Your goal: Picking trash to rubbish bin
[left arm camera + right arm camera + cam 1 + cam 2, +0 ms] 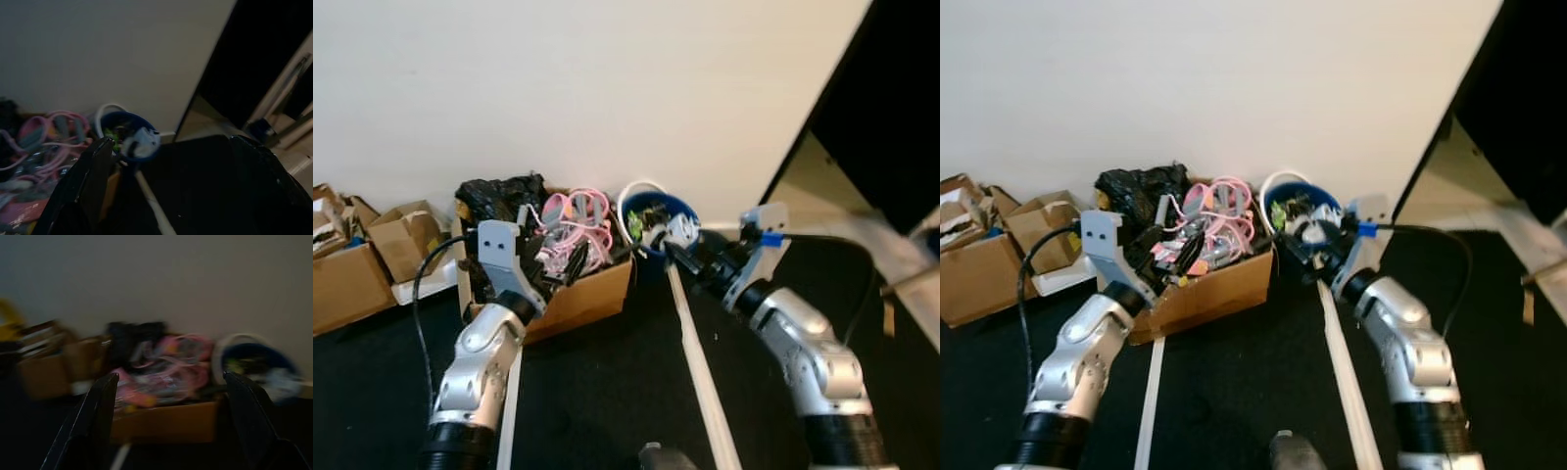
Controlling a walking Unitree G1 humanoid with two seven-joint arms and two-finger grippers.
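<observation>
Blue bin (677, 208) sits mid-frame against the wall, holding green and white trash (658, 223). Right gripper (674, 253) is well short of it, fingers wide apart in the wrist view, empty. Left gripper (551, 266), spread and empty, hangs over the box (587, 294) left of the bin.

Bare dark floor (607, 392) gives passage; overfilled cardboard box (582, 294) crowds the blue bin (656, 211) against the wall.
</observation>
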